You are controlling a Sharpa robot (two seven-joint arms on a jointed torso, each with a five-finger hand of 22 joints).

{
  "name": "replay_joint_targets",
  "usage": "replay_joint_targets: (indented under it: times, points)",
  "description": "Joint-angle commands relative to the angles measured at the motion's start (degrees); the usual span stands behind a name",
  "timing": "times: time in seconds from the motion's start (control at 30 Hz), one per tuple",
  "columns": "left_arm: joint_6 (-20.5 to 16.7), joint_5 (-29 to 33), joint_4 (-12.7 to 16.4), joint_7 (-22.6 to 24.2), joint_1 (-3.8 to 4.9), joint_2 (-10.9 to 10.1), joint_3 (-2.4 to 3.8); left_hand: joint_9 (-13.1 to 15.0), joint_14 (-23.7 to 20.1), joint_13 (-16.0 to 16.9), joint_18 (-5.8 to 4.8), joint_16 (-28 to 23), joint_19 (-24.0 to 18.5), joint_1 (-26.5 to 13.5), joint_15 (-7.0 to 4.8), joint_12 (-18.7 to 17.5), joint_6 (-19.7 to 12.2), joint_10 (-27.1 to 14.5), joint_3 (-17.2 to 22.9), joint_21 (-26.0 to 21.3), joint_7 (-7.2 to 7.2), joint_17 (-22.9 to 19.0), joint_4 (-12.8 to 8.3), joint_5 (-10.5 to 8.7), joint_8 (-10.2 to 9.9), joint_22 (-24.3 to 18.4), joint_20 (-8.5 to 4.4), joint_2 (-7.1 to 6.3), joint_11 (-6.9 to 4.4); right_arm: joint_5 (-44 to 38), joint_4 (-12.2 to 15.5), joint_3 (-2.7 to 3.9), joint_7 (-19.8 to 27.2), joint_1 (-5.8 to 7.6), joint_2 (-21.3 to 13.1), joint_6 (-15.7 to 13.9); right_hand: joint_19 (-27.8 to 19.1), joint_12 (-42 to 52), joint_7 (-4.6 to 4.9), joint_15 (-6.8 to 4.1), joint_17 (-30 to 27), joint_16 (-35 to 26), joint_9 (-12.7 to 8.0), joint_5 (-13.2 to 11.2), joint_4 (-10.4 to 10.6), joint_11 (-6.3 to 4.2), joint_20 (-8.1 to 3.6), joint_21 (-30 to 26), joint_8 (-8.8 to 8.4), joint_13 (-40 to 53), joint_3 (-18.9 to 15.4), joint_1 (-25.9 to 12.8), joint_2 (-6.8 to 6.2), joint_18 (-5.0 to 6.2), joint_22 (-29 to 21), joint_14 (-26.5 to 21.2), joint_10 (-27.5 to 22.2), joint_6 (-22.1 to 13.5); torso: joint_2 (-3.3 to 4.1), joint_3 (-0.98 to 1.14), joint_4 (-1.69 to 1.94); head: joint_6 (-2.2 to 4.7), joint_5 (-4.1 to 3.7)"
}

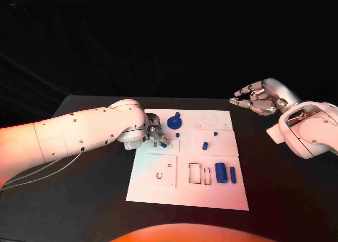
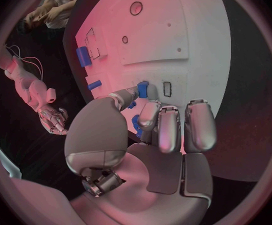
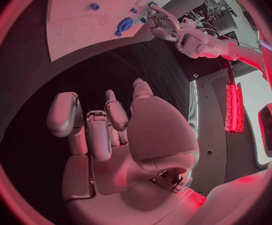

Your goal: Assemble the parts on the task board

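**Left hand is down on the board with a small blue piece, right hand parked off to the side**

Head view first: the flat white plastic task board (image 1: pixel 189 159) sits in the middle of the frame on the black table (image 1: pixel 89 201). The silver left hand (image 1: pixel 154 135) is down at the board's upper left, fingertips pinching a small blue peg (image 1: pixel 163 144) right next to a little rectangular slot, so I'd guess it's lining the piece up to seat it. The round blue gear-like disc (image 1: pixel 174 122) lies just above it. Two blue cylinders (image 1: pixel 225 173) wait at lower right, beside the empty rectangular cut-outs. The silver right hand (image 1: pixel 256 100) hangs at upper right, off the board, fingers loosely curled on nothing, probably just keeping clear.

Left wrist view: in mid-frame, the fingers (image 2: pixel 158 127) bend over the board and the peg (image 2: pixel 143 89) is caught between thumb tip and a fingertip, close to the slot.

Right wrist view: the right hand (image 3: pixel 120 135) is above bare table, holding nothing; the board (image 3: pixel 92 15) is far away at upper left.
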Motion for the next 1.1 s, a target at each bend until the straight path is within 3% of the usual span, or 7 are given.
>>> replay_joint_targets:
  times: [0.03, 0.37, 0.57, 1.1]
  points:
    - [2.0, 0.1, 0.1, 0.1, -0.28, 0.4, -0.21, 0.0, 2.6, 0.1, -0.60, 0.1, 0.0, -0.1, -0.44, 0.2, 2.9, 0.0, -0.9, 0.3, -2.29, 0.1, 0.4, -0.24, 0.0, 0.1, -0.26, 0.71, -0.29, -0.2, 0.0, 0.00, 0.5, -0.04, 0.0, 0.2, 0.0, -0.2, -0.45, -0.56, 5.1, -0.3, 0.0, 0.1, 0.0, 0.06, -0.07, -0.2, 0.39, -0.1, -0.4, 0.1, 0.18, 0.71, -0.1, 3.6, -0.1, -0.1, 0.03, 0.00, 0.00, -0.01, -0.06]
    - [1.8, -0.1, -0.1, 0.1, -0.29, 0.6, -0.21, 0.3, 2.6, 0.7, -0.65, 0.1, 0.1, -2.3, -0.45, 0.9, 3.7, 0.2, -6.3, 0.3, -2.38, 0.1, 3.0, -0.42, 0.1, 0.3, -0.29, 1.48, -0.34, -0.1, 0.0, 0.00, 0.6, -0.04, 0.0, 0.2, 0.0, -0.2, -0.43, -0.55, 5.0, -0.3, 0.0, -0.5, 0.1, 0.08, -0.07, -0.3, 0.47, -0.2, -0.9, -0.3, 0.19, 0.72, -0.1, 3.5, -0.1, -0.2, 0.01, 0.00, 0.03, -0.16, -0.17]
    - [1.8, -0.2, -0.2, 0.1, -0.29, 0.6, -0.22, 0.4, 2.6, 0.9, -0.66, 0.1, 0.2, -2.6, -0.53, 1.1, 4.0, 0.2, -13.6, 0.3, -2.46, 0.1, 4.9, -0.40, -0.1, 0.4, -0.36, 2.23, -0.38, -0.1, 0.0, 0.00, 0.6, -0.04, 0.0, 0.1, 0.0, -0.2, -0.42, -0.54, 5.0, -0.4, -0.1, -0.8, 0.2, 0.09, -0.07, -0.4, 0.52, -0.2, -1.1, -0.5, 0.23, 0.73, -0.1, 3.5, -0.1, -0.3, -0.02, 0.01, 0.03, -0.16, -0.24]
    - [0.9, -0.5, 0.2, 0.1, -0.30, 0.0, -0.13, 0.4, 2.6, 1.1, -0.66, 0.1, 0.2, -2.1, -0.50, 1.2, 4.2, 0.2, -19.0, 0.3, -2.41, 0.1, 6.8, -0.34, -0.5, 0.4, -0.36, 3.22, -0.35, -0.1, 0.0, 0.00, 0.7, -0.05, -0.1, 0.0, 0.0, -0.2, -0.40, -0.52, 5.0, -0.4, -0.1, -1.5, 0.2, 0.12, -0.06, -0.5, 0.58, -0.2, -1.5, -0.8, 0.30, 0.73, -0.1, 3.5, -0.2, -0.4, 0.01, -0.05, 0.05, 0.11, -0.34]
